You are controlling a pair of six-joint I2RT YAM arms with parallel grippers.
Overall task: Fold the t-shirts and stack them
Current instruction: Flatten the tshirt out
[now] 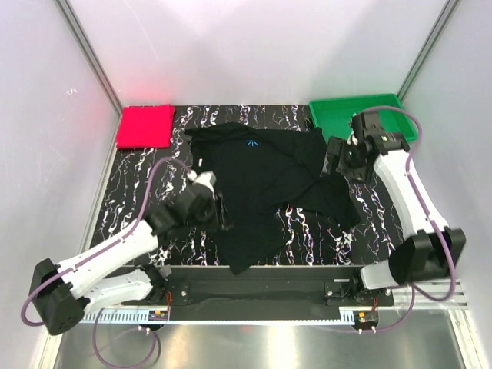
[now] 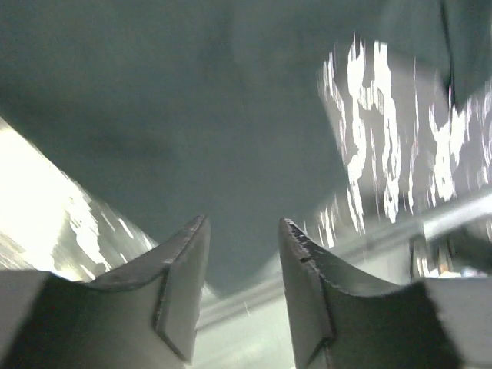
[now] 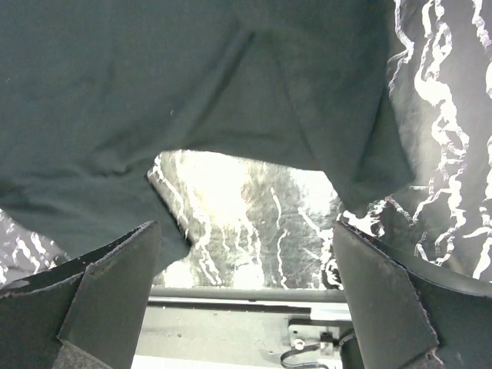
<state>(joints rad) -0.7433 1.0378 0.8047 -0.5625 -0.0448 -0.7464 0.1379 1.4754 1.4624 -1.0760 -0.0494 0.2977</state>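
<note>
The black t-shirt (image 1: 261,181) lies partly folded across the middle of the marbled table, with a small blue mark near its collar. The pinkish-red t-shirt (image 1: 146,127) lies folded flat at the back left corner. My left gripper (image 1: 222,212) hovers at the black shirt's left edge. In the left wrist view, the left gripper (image 2: 242,223) is open with nothing between its jaws, above dark cloth (image 2: 192,115). My right gripper (image 1: 336,158) is over the shirt's right side. The right wrist view shows the right gripper (image 3: 246,231) wide open and empty, with the black shirt (image 3: 154,92) below it.
A green plastic tray (image 1: 361,112) stands at the back right, just behind the right wrist. White walls enclose the table on three sides. A metal rail (image 1: 261,292) runs along the near edge by the arm bases.
</note>
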